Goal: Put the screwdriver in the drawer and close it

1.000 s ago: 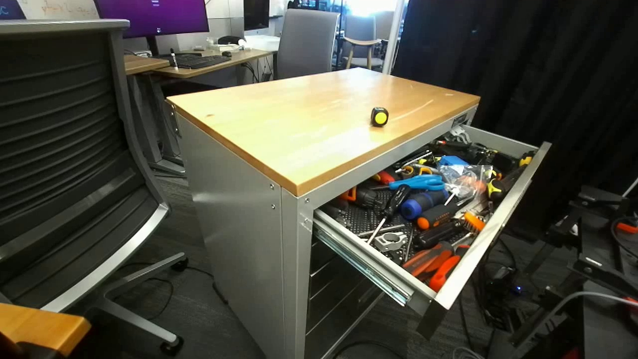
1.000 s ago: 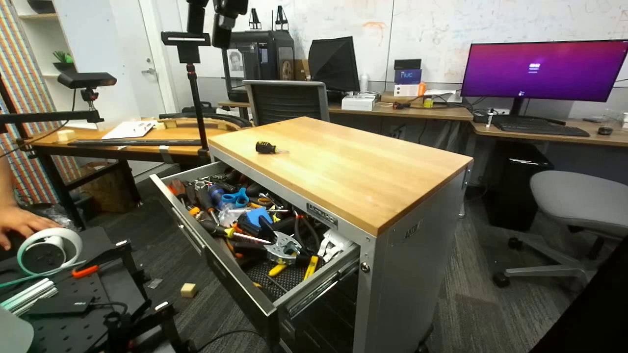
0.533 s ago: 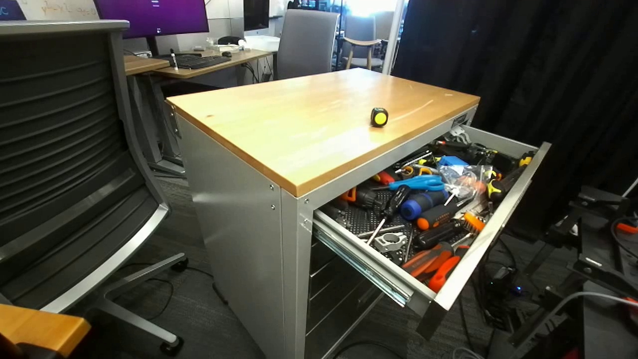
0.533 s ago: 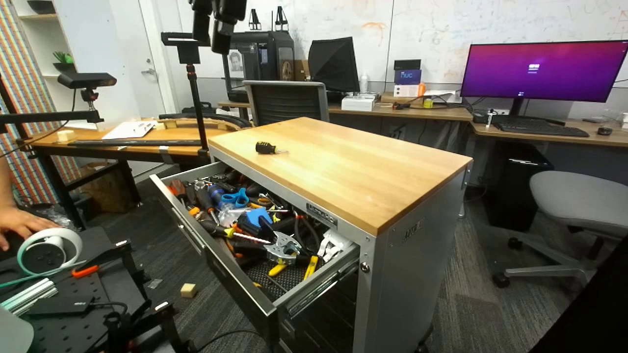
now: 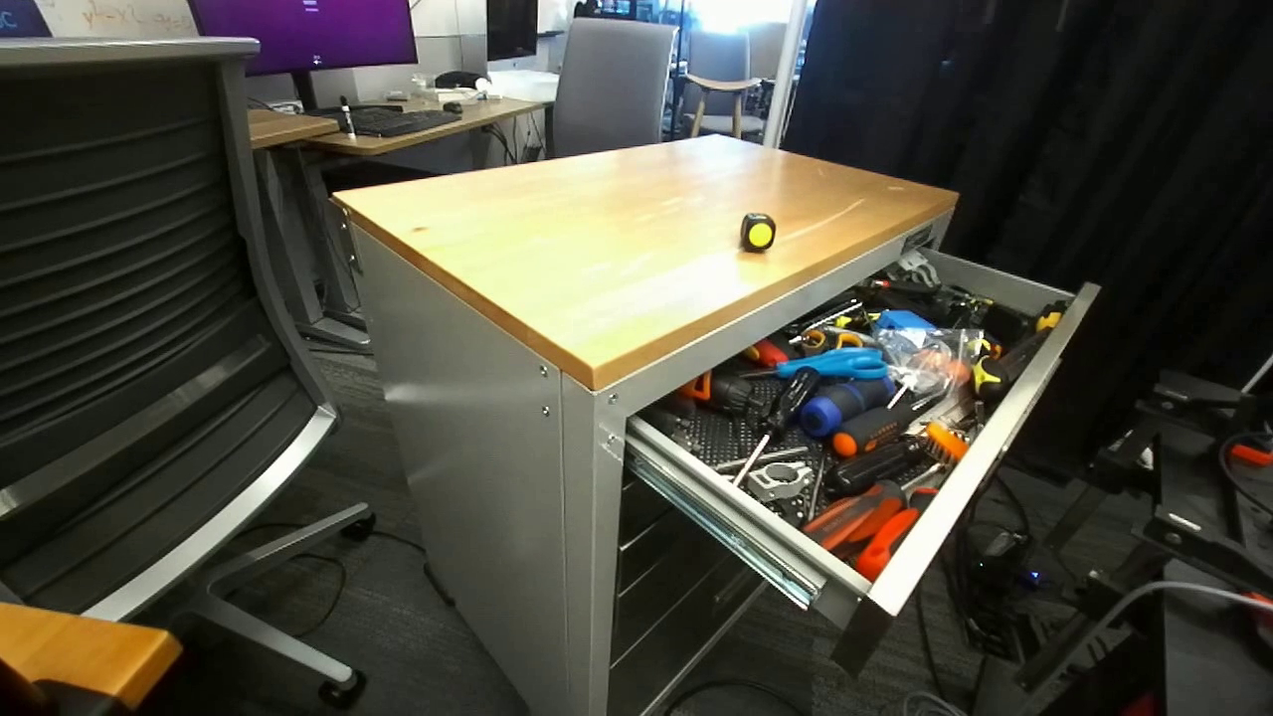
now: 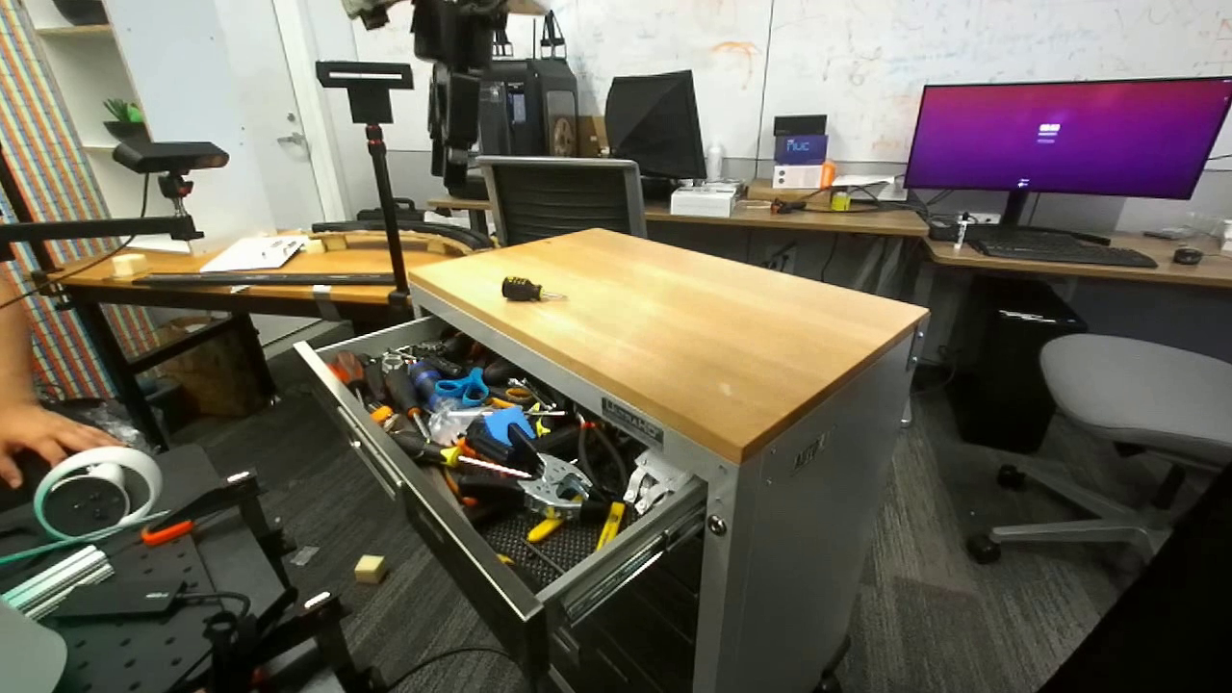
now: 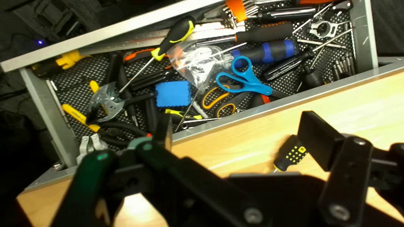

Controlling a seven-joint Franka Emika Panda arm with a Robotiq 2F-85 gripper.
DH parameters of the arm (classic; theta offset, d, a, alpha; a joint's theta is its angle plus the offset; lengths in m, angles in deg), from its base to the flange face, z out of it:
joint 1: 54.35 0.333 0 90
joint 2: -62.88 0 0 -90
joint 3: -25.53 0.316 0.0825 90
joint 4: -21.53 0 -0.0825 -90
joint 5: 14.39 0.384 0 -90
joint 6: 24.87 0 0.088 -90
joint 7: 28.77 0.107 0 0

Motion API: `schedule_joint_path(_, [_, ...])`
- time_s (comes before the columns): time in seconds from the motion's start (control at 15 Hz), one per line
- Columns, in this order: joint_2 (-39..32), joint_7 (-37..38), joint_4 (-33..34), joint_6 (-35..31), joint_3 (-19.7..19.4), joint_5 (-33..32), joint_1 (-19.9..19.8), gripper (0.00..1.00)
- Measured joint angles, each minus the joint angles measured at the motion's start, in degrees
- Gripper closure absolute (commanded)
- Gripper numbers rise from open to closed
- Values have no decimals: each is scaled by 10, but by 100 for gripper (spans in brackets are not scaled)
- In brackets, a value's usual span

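Fingers [image 7: 318,142] spread, screwdriver [image 7: 291,154] below them on surface [image 7: 372,107], long axis diagonal, pointing lower-left in wrist view (tip hidden)

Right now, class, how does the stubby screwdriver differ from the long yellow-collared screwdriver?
The stubby screwdriver lies on the wooden cabinet top, the yellow-collared screwdriver in the open drawer. The stubby screwdriver's shaft is short; the yellow-collared screwdriver's is longer. Both handles combine black and yellow.

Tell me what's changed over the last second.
In an exterior view, the gripper has come down in the picture and slightly to its right. Nothing has been taken hold of or let go. The screwdriver stays lying on the cabinet top, and the drawer remains open.
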Motion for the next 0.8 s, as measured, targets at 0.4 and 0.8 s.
schedule_joint_path(0.4, [-200, 104, 99, -77, 29, 5, 51, 0])
schedule_joint_path(0.8, [-319, 148, 218, -126, 17, 18, 76, 0])
